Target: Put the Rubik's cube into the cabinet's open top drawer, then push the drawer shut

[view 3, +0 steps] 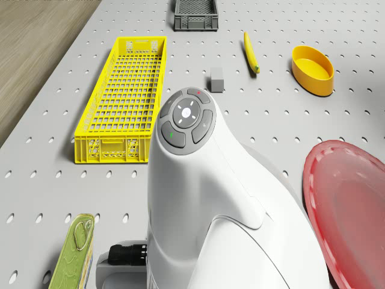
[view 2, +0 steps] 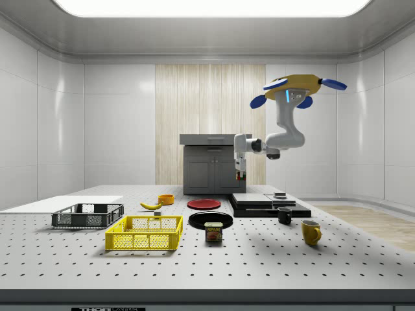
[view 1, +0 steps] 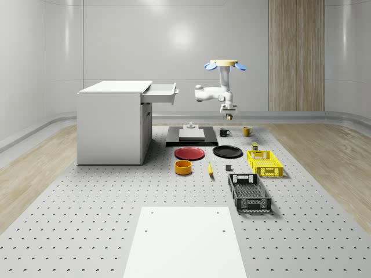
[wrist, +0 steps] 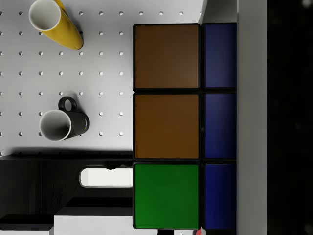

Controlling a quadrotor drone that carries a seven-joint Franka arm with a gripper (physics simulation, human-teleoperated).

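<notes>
The drone (view 1: pixel 223 64) hovers high over the desk (view 1: pixel 116 220), out beyond the cabinet (view 1: pixel 111 123) and its open top drawer (view 1: pixel 161 92). The arm hangs down, and the gripper (view 1: pixel 228 115) has its fingers closed on the Rubik's cube (wrist: pixel 183 127), held in the air above the black mug (view 1: pixel 224 132) and the yellow mug (view 1: pixel 247 131). In the wrist view the cube shows brown, green and blue squares, with both mugs on the desk beneath it.
</notes>
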